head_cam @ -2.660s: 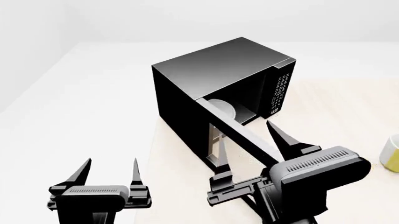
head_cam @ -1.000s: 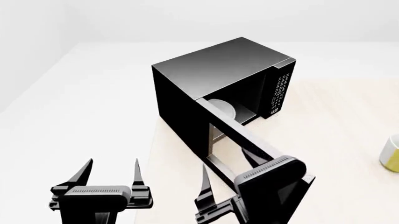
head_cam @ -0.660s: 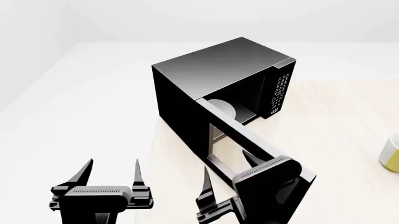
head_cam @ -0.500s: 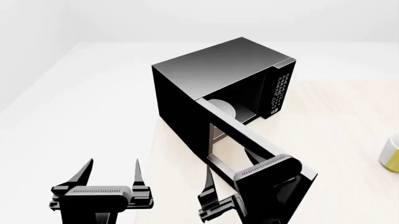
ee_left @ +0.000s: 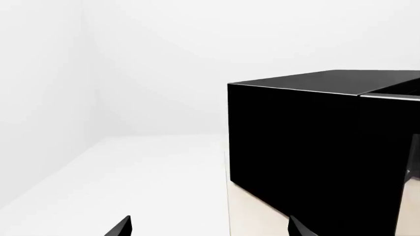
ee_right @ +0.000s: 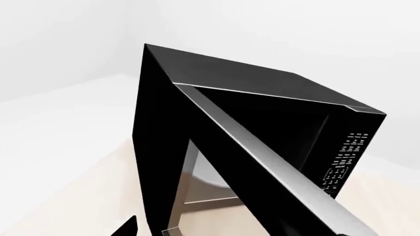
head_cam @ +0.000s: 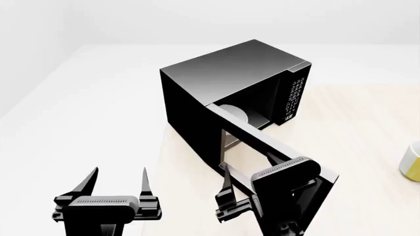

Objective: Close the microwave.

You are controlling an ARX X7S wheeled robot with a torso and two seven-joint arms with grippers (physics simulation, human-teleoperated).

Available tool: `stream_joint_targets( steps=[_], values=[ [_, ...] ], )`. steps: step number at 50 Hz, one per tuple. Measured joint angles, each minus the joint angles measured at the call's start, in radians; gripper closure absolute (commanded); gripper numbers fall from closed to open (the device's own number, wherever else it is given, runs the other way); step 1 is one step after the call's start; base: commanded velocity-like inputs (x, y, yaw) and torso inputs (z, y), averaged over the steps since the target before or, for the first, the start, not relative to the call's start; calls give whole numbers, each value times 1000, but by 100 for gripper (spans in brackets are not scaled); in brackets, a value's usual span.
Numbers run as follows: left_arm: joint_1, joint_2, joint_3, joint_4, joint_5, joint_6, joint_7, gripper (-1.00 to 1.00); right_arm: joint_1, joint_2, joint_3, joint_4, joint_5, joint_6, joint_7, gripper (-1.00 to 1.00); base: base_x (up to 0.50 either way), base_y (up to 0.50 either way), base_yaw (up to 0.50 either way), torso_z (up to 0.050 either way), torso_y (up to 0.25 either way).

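1. The microwave (head_cam: 229,86) stands on the pale tabletop (head_cam: 367,128), close to the tabletop's left edge, with its door (head_cam: 262,145) swung out toward the robot and its cavity open.
2. The door's outer end reaches the right tool (head_cam: 253,189), which sits right at that end; one of its fingers (head_cam: 225,184) stands on the door's outer face, and whether it touches the door cannot be told.
3. Bare tabletop lies to the right of the microwave, between the keypad side and a yellow and white cup (head_cam: 412,162) at the far right edge of the head view, well apart from the microwave.
4. Left of the microwave the tabletop ends and plain white floor opens out.
5. Compared with a half second ago, the right tool has moved forward along the door and the door has swung slightly toward shut; the left tool (head_cam: 115,184) has not moved.
6. The microwave is a black box with a grey sheen on top, a white-marked keypad (head_cam: 293,98) on its right front and a white turntable plate (head_cam: 233,114) partly visible inside.
7. The left tool is spread and empty, well to the left of the microwave; the right tool looks spread too, though its second finger is hidden.
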Motion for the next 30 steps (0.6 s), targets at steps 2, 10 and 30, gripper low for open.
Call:
stream_joint_targets(
  steps=[2,10,30],
  values=[
    [0,0,0,-1,0,1,0,-100,3,0,4,5,-1,-4,-1,-100,0,0,0,0,0],
    [-2,-2,2,-3,-2,2,-2,-100,9,1,12,23,3,-14,-3,-100,0,0,0,0,0],
    [-1,-8,4,4,-6,0,-8,-100,13,-4,14,77,-14,-40,-13,-100,0,0,0,-2,0]
  ],
)
